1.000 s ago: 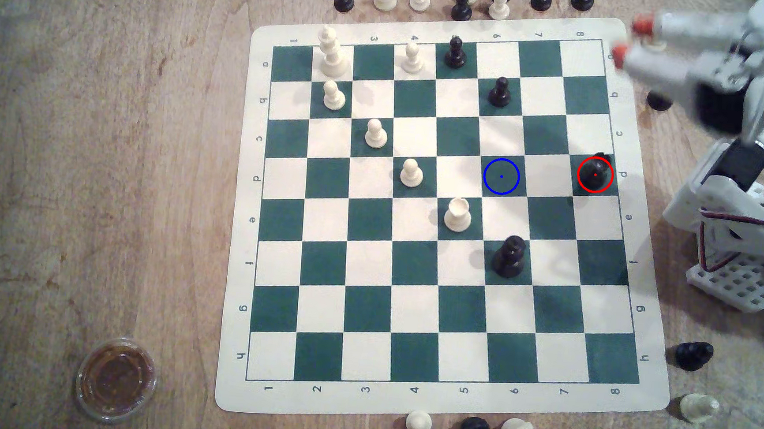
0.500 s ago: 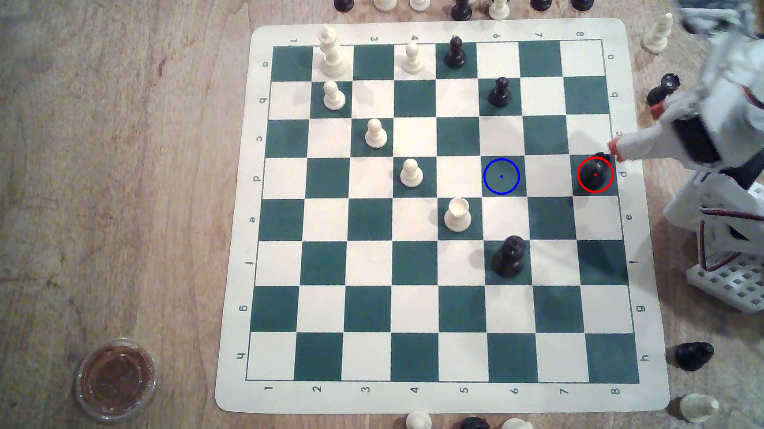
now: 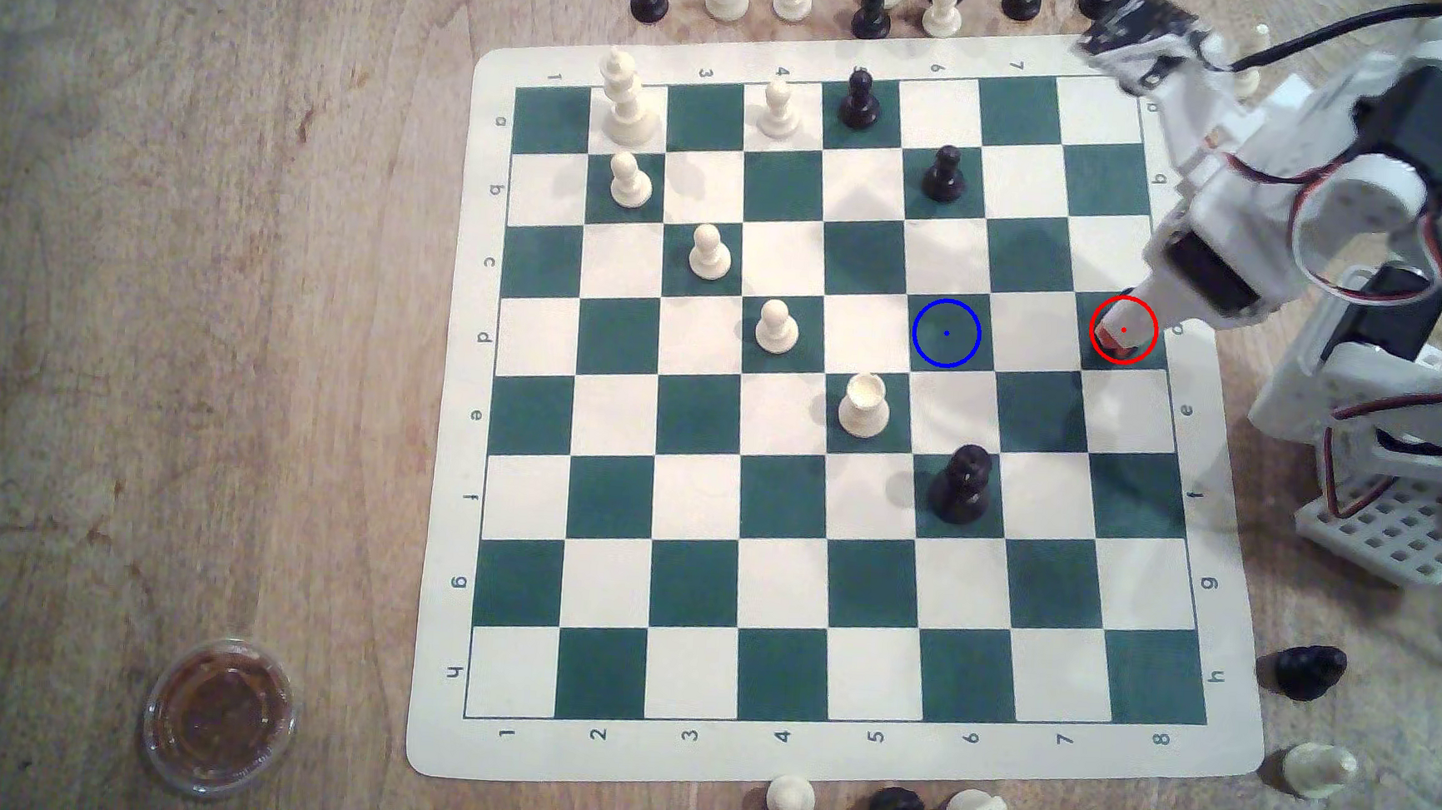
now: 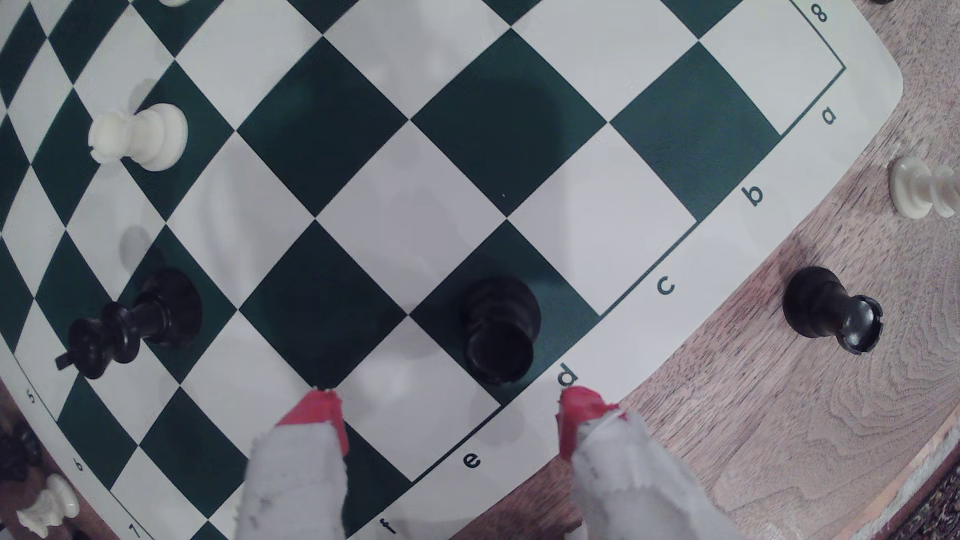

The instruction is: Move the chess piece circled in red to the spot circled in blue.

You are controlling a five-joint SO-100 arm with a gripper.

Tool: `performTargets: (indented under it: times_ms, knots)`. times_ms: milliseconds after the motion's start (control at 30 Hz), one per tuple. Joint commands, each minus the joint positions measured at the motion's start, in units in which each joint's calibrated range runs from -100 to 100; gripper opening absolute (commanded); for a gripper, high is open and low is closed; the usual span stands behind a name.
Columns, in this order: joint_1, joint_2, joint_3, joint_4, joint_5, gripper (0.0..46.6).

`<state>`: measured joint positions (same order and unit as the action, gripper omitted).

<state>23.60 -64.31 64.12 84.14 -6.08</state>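
Observation:
The chess piece (image 4: 498, 327), short, stout and black with a cup-like top, stands on the dark green edge square beside the letter d. My gripper (image 4: 449, 410) hangs open above it, and in the wrist view its red fingertips (image 4: 317, 413) lie wide apart just short of the piece. In the exterior view the gripper (image 3: 1125, 330) sits inside the red ring and covers most of the piece. The spot (image 3: 946, 333), a green square ringed in blue with a centre dot, lies bare two squares towards the exterior view's left.
A tall black piece (image 3: 962, 485), a white rook (image 3: 863, 405) and a black pawn (image 3: 943, 174) stand near the spot. Spare pieces line the board's edges, with a black rook (image 4: 826, 311) on the wood close by. The arm base (image 3: 1404, 516) is at the right, a plastic cup (image 3: 220, 716) at lower left.
The gripper has swung from beyond the board's far right corner down over the red-ringed piece, which it now covers in the exterior view. No piece has moved.

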Motion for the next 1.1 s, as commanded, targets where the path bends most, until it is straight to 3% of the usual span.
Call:
performTargets:
  times_ms: [0, 267, 667, 867, 1067]
  knots:
    - [0.0, 3.6, 0.4, -2.3, 0.5, 22.1]
    - [2.2, 6.8, 4.2, -5.7, 2.2, 20.3]
    - [1.5, 10.9, 5.6, -11.7, 2.6, 19.1]
    - [0.7, 11.3, 6.6, -12.6, 2.3, 15.0]
    - [0.5, 10.9, 6.8, -13.9, 2.2, 15.1]
